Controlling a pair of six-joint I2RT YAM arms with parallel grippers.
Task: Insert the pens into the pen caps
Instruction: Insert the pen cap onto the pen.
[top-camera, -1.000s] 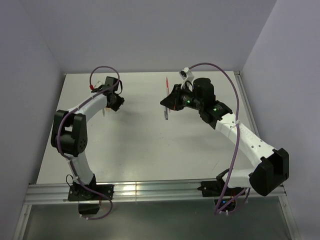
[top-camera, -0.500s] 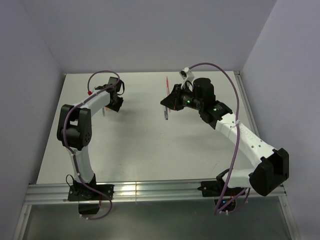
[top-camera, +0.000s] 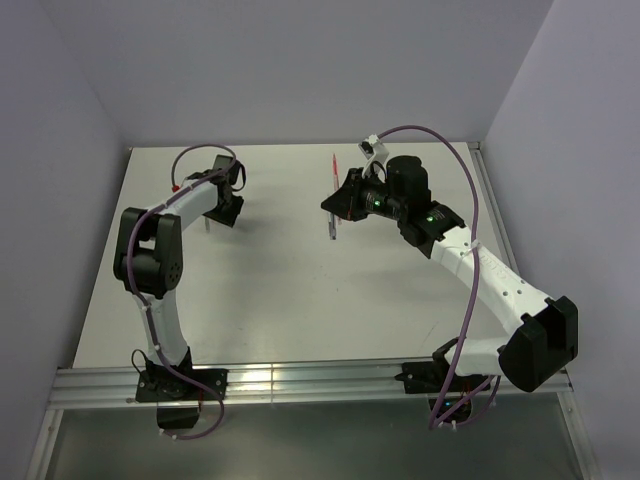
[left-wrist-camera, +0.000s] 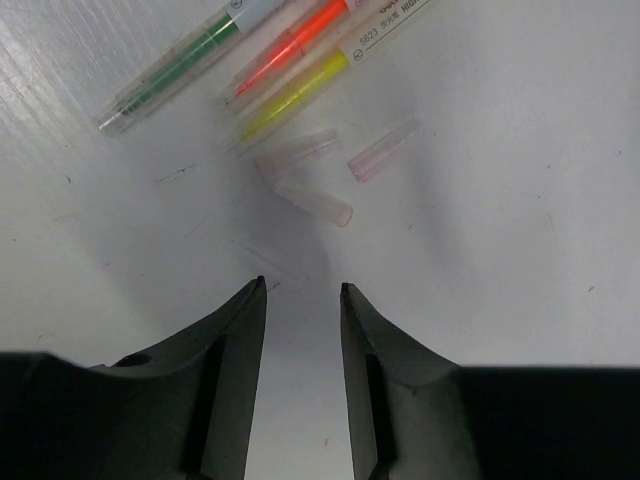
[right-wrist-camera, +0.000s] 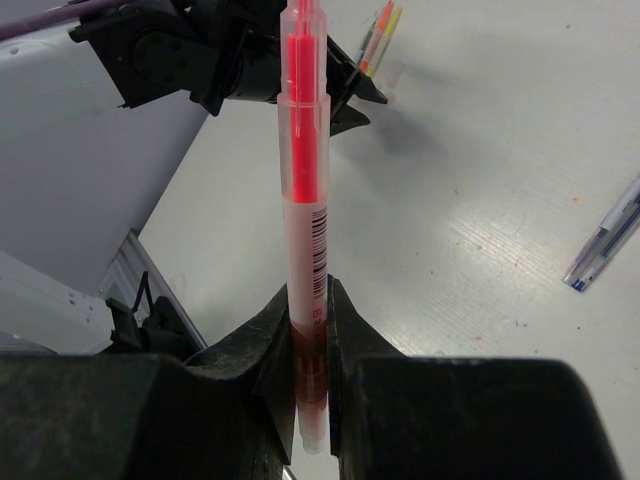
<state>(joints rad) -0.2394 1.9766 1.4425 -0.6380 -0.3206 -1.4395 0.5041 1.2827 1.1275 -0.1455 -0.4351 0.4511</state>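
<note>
While the right gripper stands clamped on the red pen above the table, the left gripper, fingers apart, hovers just short of pink caps lying beside three pens, and would do best to straddle one squarely, closing gently lest it roll.

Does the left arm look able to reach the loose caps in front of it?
Probably yes: the left gripper hangs open and empty just short of the caps, with only bare table between them; the pens lie beyond.
</note>
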